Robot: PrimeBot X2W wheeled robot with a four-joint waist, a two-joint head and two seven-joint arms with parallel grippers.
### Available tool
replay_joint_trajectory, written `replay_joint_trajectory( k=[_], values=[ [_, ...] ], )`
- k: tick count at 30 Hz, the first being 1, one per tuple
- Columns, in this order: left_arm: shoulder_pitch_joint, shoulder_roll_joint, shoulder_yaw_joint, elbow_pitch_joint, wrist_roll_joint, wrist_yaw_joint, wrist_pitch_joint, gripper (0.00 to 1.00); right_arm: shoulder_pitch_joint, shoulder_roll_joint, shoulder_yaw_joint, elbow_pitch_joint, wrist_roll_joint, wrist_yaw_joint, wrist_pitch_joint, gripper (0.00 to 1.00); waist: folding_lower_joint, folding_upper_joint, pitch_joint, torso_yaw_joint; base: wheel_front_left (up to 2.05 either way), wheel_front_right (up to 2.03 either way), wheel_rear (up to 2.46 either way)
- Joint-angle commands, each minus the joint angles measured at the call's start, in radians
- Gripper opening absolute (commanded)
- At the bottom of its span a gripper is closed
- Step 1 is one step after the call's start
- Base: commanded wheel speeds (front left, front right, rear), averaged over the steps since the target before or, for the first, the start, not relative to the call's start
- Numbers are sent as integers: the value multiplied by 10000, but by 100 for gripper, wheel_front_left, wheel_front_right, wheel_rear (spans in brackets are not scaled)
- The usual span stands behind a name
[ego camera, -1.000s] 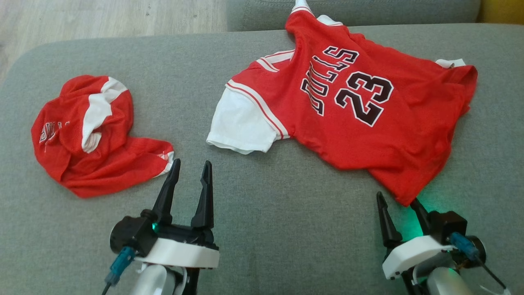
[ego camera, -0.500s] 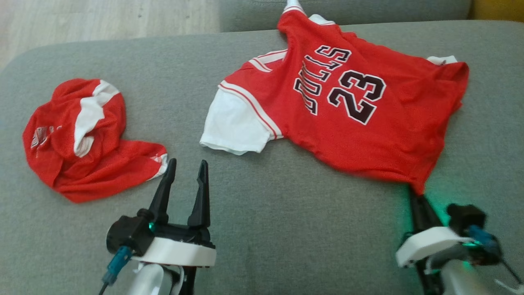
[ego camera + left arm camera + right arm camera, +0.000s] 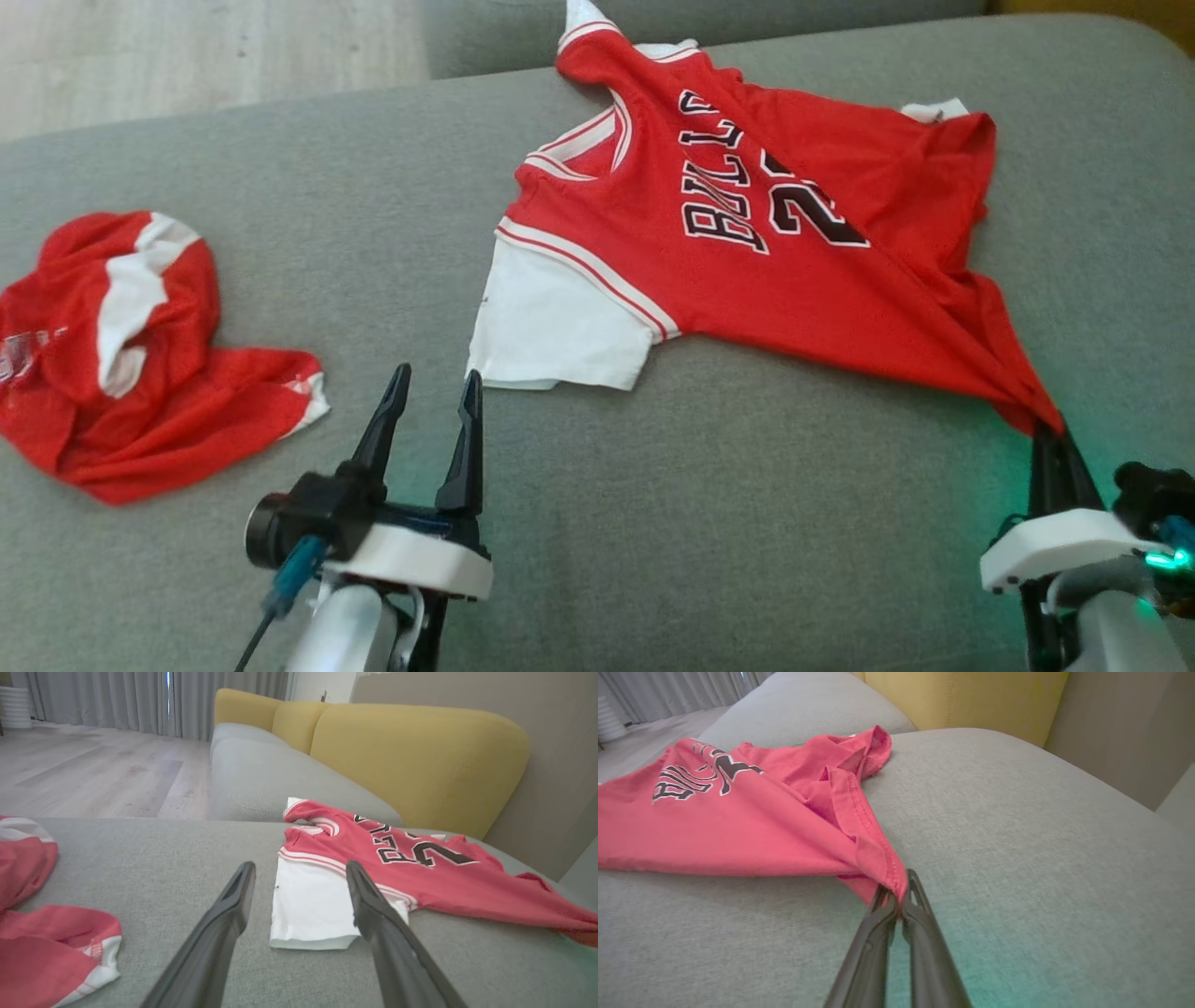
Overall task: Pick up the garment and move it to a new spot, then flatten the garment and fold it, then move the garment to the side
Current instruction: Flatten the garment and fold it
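Garment (image 3: 766, 280): red jersey, upper right of frame; hem corner (image 3: 882, 872), loose a second ago, now pinched by right gripper (image 3: 1050, 439) and drawn lower-right; relocation judged begun. Left gripper (image 3: 431, 392): parted, empty.

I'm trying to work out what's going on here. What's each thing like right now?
Jersey: lying printed side up on the sofa, wrinkled, with one bottom corner pinched and pulled tight.
Red heap: crumpled, with nothing touching it.
Left gripper: open and empty, pointing at the jersey's white sleeve.
Right gripper: shut on the jersey's corner.
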Motion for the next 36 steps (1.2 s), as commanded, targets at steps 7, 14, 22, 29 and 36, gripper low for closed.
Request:
replay_joint_trajectory(
  k=[7,14,22,29,36],
  values=[
    [-1603,68,77,1947,423,133,181,100,-722,-81,647,-174,216,-7,-77,0,0,-1,487,-400,0,0,0],
    [-2538,77,-13,3335,466,196,522,100,-868,-81,1011,-217,450,-7,-113,0,0,-1,713,-591,0,0,0],
    [-3023,77,-258,4569,534,288,1116,100,-951,-81,1144,-205,579,-7,-137,0,0,-1,747,-743,0,0,0],
    [-3105,55,-594,4853,367,76,1474,0,-982,-81,1314,-192,650,-7,-147,0,0,-1,685,-706,0,0,0],
    [-3097,39,-718,4338,-58,-182,739,0,-1002,-81,1498,-413,606,-7,-152,0,0,-1,435,-531,0,0,0]
  ],
)
